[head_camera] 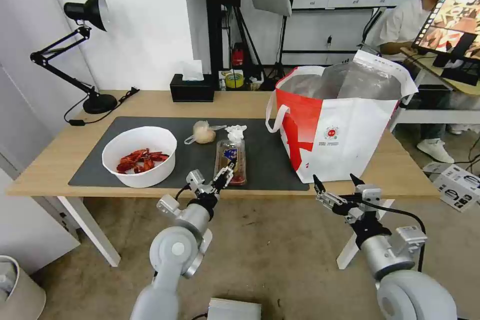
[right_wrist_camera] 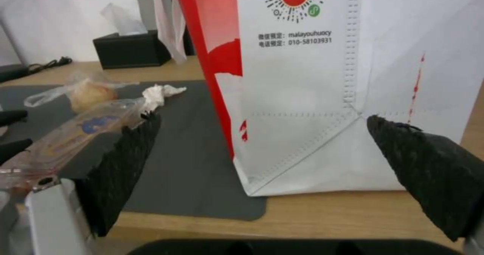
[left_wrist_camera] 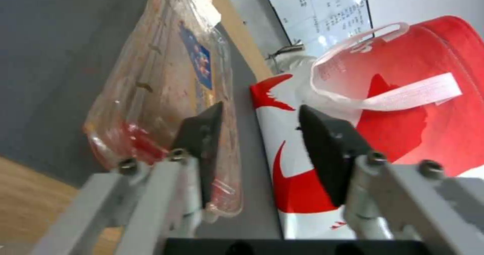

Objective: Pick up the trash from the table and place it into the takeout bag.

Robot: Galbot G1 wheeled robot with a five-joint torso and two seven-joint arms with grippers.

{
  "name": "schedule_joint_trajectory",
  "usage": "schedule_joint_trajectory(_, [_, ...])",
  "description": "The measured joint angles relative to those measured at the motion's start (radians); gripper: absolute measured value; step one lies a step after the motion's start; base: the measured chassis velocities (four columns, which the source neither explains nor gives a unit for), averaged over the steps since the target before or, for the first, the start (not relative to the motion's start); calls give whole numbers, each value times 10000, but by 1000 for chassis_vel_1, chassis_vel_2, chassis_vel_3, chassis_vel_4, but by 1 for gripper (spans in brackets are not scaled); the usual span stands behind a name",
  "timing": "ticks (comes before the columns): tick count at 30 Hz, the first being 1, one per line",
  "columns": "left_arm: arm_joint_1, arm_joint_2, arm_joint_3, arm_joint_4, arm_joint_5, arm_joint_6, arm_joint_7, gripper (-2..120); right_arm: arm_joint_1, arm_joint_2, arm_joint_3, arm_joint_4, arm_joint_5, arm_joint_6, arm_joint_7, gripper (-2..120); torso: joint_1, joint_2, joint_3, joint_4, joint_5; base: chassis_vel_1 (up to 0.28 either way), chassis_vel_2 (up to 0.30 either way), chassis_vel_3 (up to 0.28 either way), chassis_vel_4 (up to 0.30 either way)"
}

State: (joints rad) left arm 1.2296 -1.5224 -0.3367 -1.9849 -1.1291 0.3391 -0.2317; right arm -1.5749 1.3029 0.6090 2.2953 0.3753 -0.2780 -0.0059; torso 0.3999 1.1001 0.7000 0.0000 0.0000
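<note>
1. Black desk lamp (head_camera: 85, 15), upper left of the frame, its round base down on the wood.
2. Black tissue box (head_camera: 192, 88), top centre, white tissue poking out.
3. Yellow tape roll (head_camera: 233, 80) just right of it.
4. Monitor (head_camera: 452, 17), far upper right.

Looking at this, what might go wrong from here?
The closing left gripper is at the near end of the clear plastic clamshell tray; thin plastic may slip or flex. The tall white-and-red takeout bag stands close beside it, so lifting could snag its white loop handle.
</note>
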Motion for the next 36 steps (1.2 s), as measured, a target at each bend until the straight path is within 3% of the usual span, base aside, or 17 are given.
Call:
schedule_joint_trajectory(7, [37,25,-1,134,43,-18,12,17,292,-314,-143,-189,543,0,138,100,0,0,0,0,0,0,0,0,0])
schedule_joint_trajectory(10, [9,97,121,288,51,-22,12,3,539,-560,-307,-345,1347,0,304,100,1,-2,0,-2,-1,0,0,0,0])
schedule_joint_trajectory(12, [11,110,129,304,52,-22,13,0,611,-625,-364,-390,1541,1,324,100,1,-2,0,-2,0,0,0,0,0])
schedule_joint_trajectory(29, [-78,223,66,422,70,-41,13,0,2727,-2092,-2215,-1575,6491,-264,1012,100,2,-2,0,1,-1,0,0,0,0])
schedule_joint_trajectory(36, [-92,214,60,431,76,-50,13,0,3757,-2870,-2933,-2347,7606,-283,1144,100,2,-2,0,0,0,0,0,0,0])
